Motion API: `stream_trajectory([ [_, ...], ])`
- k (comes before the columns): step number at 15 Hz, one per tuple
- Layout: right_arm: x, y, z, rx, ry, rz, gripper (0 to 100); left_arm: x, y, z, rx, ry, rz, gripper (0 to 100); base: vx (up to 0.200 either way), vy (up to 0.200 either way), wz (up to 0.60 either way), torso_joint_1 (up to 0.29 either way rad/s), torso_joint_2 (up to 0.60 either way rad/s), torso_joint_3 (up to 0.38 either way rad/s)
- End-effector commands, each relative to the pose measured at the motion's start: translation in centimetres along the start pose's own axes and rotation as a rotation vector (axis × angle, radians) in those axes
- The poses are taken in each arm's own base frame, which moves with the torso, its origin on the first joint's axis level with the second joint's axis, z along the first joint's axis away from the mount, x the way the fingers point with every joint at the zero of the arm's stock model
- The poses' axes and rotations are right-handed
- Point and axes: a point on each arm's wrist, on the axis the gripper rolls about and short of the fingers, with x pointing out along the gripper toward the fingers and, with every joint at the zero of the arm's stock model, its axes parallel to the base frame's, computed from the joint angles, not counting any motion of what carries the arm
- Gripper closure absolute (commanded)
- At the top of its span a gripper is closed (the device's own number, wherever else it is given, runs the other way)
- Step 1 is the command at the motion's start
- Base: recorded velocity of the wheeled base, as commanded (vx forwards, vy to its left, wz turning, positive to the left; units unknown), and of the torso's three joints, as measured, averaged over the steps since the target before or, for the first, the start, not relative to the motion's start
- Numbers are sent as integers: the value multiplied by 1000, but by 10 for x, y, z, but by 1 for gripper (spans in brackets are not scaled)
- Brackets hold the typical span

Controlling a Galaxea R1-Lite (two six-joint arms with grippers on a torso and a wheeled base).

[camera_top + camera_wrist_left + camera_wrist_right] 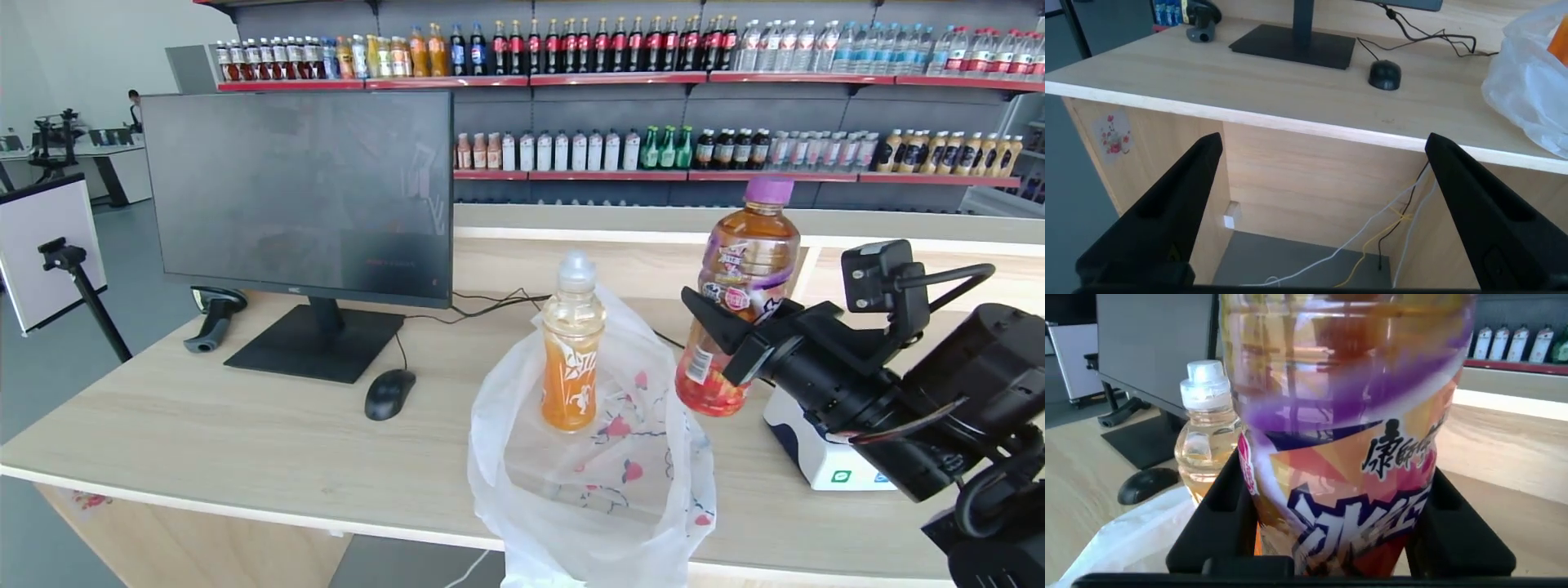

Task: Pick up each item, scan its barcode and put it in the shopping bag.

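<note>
Spread wide and empty, the left tool (1323, 143) hangs just out past the front edge of the table (1290, 90). On the table, from the left, stand a monitor (298, 196) and a mouse (389, 394), then the white shopping bag (506, 457) with an orange bottle (571, 359) upright inside. Just right of the bag, the right tool (722, 343) is clamped around a purple-capped bottle (743, 278), holding it upright.
</note>
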Motion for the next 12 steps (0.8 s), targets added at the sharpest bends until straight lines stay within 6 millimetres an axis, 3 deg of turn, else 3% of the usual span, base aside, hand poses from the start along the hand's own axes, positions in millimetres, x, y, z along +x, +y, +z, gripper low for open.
stream_trajectory([
  [1, 1, 16, -7, 17, 23, 58, 100, 0, 0, 0, -1, -1, 0, 0, 0, 0, 0, 0, 0, 0],
  [4, 1, 39, -16, 35, 59, 137, 100, 0, 0, 0, -2, -1, 0, 0, 0, 0, 0, 0, 0, 0],
  [12, 17, 50, -37, 47, 101, 166, 100, 0, 0, 0, -2, -2, 0, 0, 0, 0, 0, 0, 0, 0],
])
